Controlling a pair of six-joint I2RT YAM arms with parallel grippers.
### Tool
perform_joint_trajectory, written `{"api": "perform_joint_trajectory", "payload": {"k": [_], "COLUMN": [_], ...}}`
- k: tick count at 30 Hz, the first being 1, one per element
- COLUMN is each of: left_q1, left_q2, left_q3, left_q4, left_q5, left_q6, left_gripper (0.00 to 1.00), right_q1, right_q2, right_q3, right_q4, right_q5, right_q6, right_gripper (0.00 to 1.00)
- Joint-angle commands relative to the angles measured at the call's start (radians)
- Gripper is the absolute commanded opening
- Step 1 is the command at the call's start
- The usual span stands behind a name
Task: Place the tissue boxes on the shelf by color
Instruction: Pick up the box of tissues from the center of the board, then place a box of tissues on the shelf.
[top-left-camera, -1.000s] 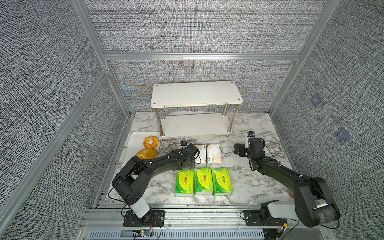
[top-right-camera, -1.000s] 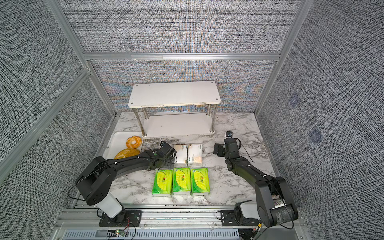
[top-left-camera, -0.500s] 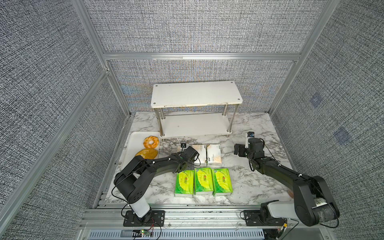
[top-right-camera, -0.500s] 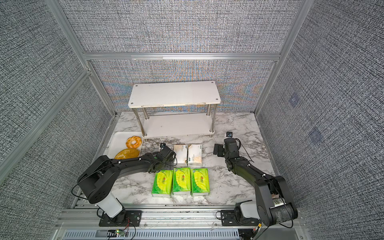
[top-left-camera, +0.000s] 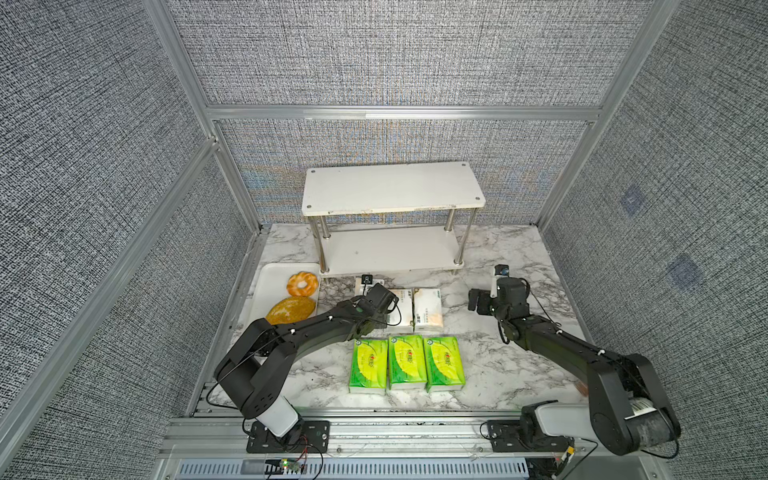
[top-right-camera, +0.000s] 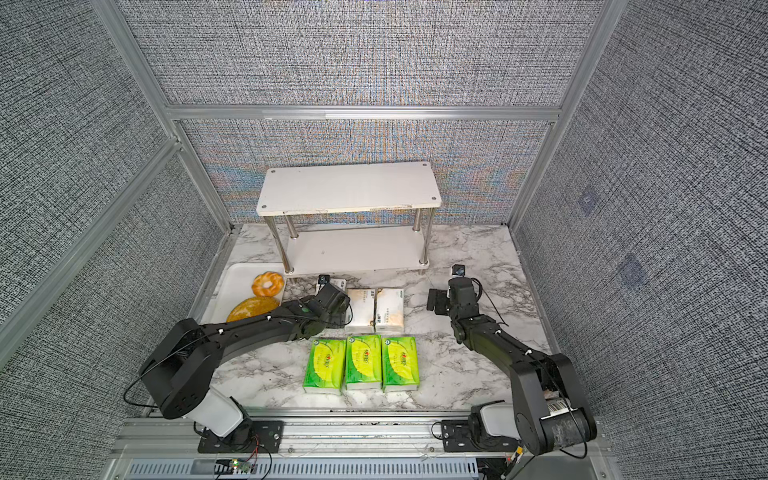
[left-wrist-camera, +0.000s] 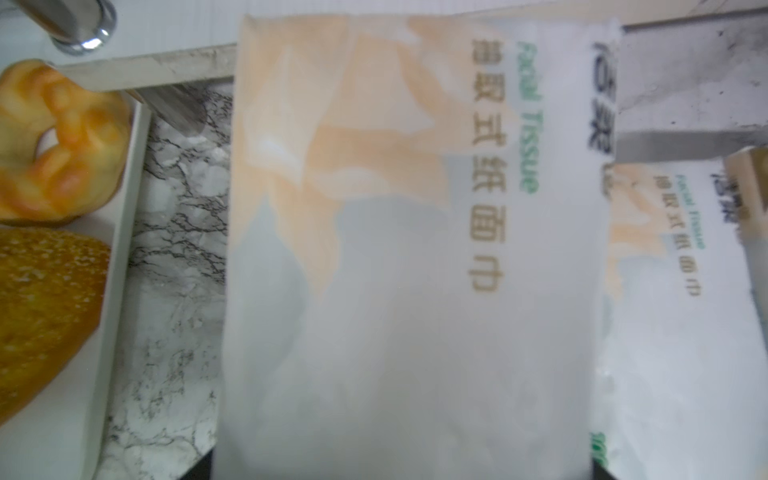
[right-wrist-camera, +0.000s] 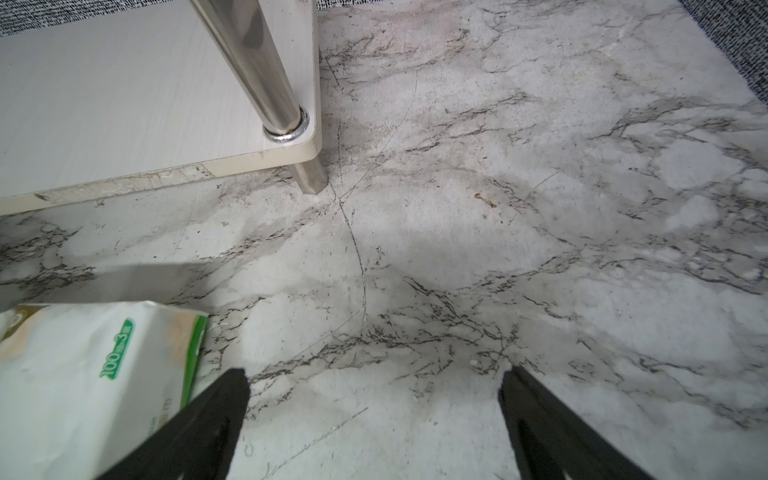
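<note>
Three green tissue boxes (top-left-camera: 407, 361) lie side by side near the table's front. Behind them lie the white-and-peach tissue boxes: two show fully (top-left-camera: 428, 309), while the leftmost shows only a sliver (top-left-camera: 360, 284) beneath my left gripper (top-left-camera: 380, 297). In the left wrist view that leftmost box (left-wrist-camera: 395, 249) fills the picture and hides the fingers, so the grip is unclear. My right gripper (right-wrist-camera: 374, 386) hovers open over bare marble, right of the white boxes (right-wrist-camera: 83, 374). The two-tier shelf (top-left-camera: 392, 187) stands at the back with both boards bare.
A white tray (top-left-camera: 270, 282) at the left holds a bread ring (top-left-camera: 302, 283) and an orange loaf (top-left-camera: 290, 309), close beside my left arm. Grey fabric walls enclose the marble table. A shelf leg (right-wrist-camera: 286, 124) stands a short way ahead of my right gripper.
My left gripper has shifted a little toward the back and up, still over the leftmost white box. The right arm and all other boxes have stayed still.
</note>
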Motion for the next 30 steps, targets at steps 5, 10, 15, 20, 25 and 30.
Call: {"api": "perform_joint_trajectory", "payload": {"k": [5,10,15,20,25,30], "left_q1": [0.026,0.098,0.159,0.214,0.26,0.309], "left_q2": [-0.011,0.057,0.177,0.276,0.376,0.459], "left_q3": [0.109,0.236,0.39,0.503,0.601,0.656], "left_q4": [-0.073,-0.076,-0.09,-0.098,-0.116,-0.12], "left_q5": [-0.058,-0.038,-0.033,0.005,0.04,0.062], "left_q6": [0.049,0.116,0.169,0.172,0.18,0.193], "left_gripper": [0.81,0.81,0.81,0.81,0.81,0.81], "right_q1": [-0.001,-0.001,0.004,0.014,0.027,0.043], "right_q2": [0.001,0.001,0.01,0.019,0.037,0.047], "right_q3": [0.002,0.003,0.013,0.023,0.034,0.036], "right_q4": [0.017,0.022,0.024,0.023,0.025,0.027], "right_q5": [-0.024,-0.036,-0.05,-0.054,-0.056,-0.056], "right_q6": [0.009,0.013,0.014,0.012,0.01,0.01], "right_gripper": [0.99,0.99,0.99,0.99,0.99,0.99]}}
